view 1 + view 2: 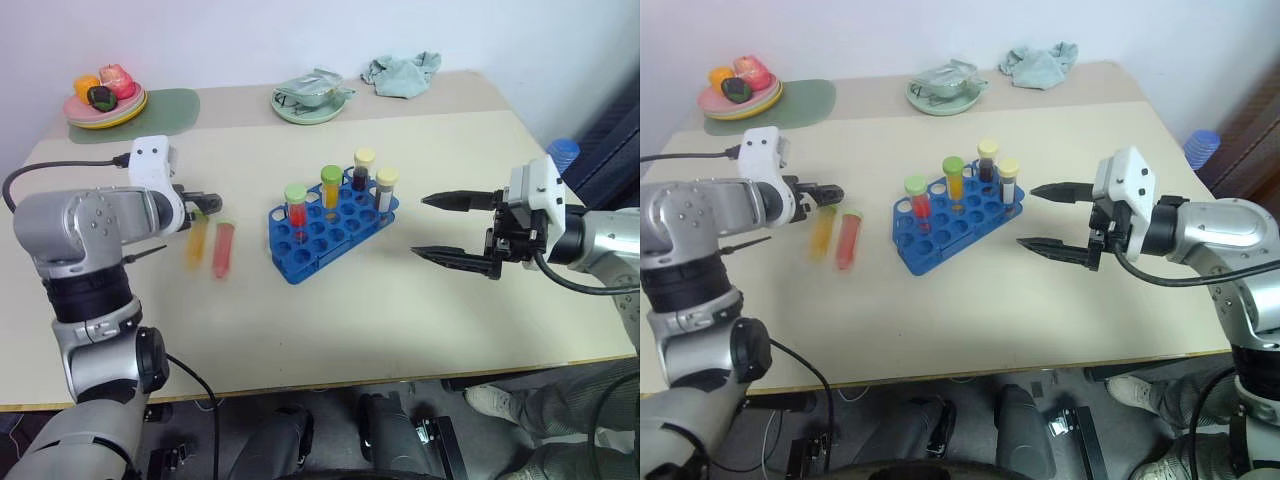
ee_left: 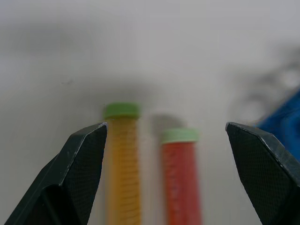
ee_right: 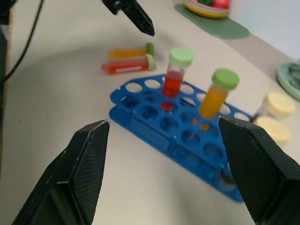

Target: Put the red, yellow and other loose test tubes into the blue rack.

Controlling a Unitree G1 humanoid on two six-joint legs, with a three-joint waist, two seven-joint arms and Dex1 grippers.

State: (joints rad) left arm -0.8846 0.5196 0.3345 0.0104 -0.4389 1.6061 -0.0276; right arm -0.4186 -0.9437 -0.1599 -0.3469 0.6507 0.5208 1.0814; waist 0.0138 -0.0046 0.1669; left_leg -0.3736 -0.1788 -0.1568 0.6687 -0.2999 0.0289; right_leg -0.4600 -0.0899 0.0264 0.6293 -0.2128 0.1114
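Two loose test tubes lie side by side on the table left of the blue rack (image 1: 318, 238): a yellow one (image 1: 197, 241) and a red one (image 1: 222, 249), both with green caps. My left gripper (image 1: 206, 203) hovers just above their cap ends, open, with both tubes showing between its fingers (image 2: 84, 154) in the left wrist view. Several capped tubes stand upright in the rack: a red one (image 1: 295, 206), a yellow one (image 1: 331, 186) and two with cream caps (image 1: 364, 169). To the right of the rack my right gripper (image 1: 445, 228) is open and empty, pointing at it.
At the back left a plate of toy fruit (image 1: 104, 98) sits on a green mat (image 1: 165, 108). A pale green dish (image 1: 311, 97) and a teal cloth (image 1: 402, 72) lie along the back edge. A blue object (image 1: 563, 150) stands off the table's right side.
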